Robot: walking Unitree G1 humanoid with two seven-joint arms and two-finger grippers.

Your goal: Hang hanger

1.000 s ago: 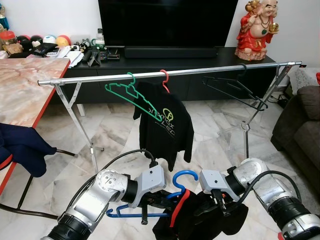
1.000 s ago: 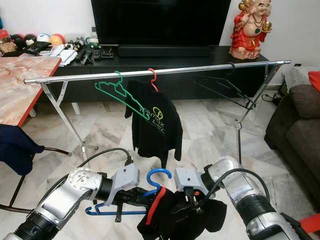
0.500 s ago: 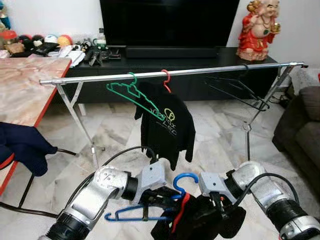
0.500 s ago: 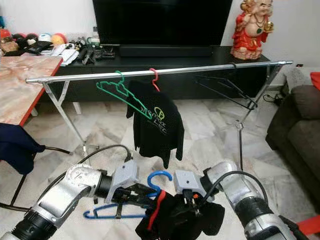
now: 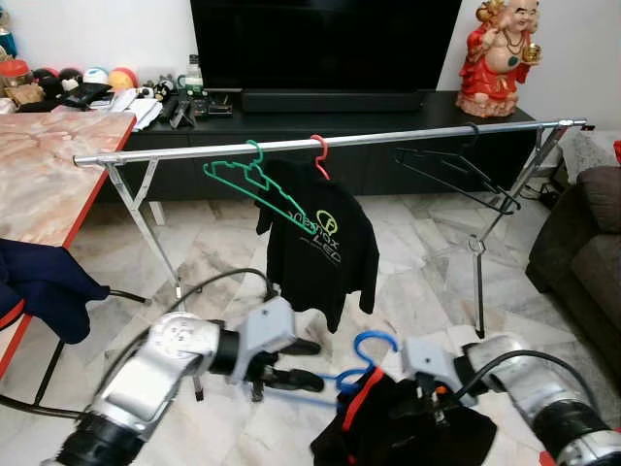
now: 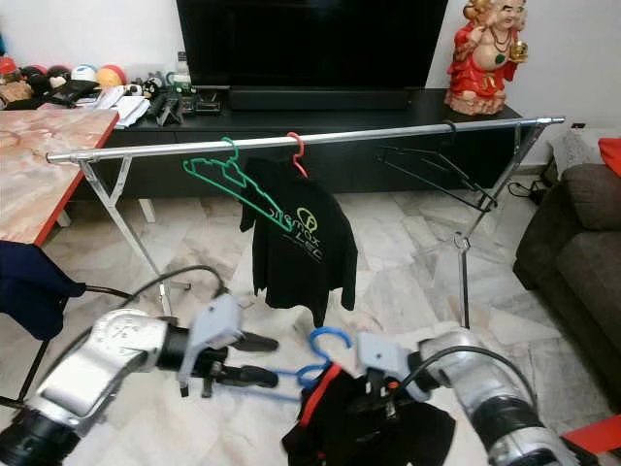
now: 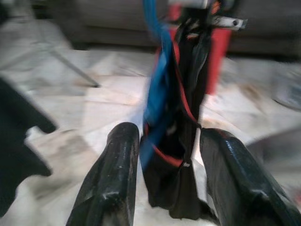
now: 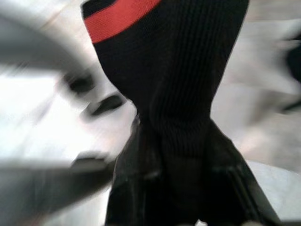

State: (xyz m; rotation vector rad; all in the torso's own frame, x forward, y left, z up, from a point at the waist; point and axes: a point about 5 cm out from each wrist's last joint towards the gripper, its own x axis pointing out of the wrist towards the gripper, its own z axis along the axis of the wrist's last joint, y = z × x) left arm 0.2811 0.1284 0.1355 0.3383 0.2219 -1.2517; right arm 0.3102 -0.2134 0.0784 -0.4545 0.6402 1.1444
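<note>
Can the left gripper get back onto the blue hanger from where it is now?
Probably yes. The left gripper is open beside the blue hanger, with nothing between them; the right gripper holds the black garment on it.

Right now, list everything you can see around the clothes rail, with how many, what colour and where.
Silver metal clothes rail: one, across the room in front of the TV console.
Green plastic hanger: one, empty, on the rail's left part.
Black T-shirt with logo: one, on a red hanger at mid rail.
Black wire hanger: one, empty, on the rail's right part.
Blue plastic hanger: one, low in front, carrying a black garment with red trim.
Black television: one, on the black console.
Red and gold figurine: one, console's right end.
Marble-topped table: one, left.
Dark sofa: one, right.
Left gripper: open, at the blue hanger's bar.
Right gripper: shut on the black garment.
</note>
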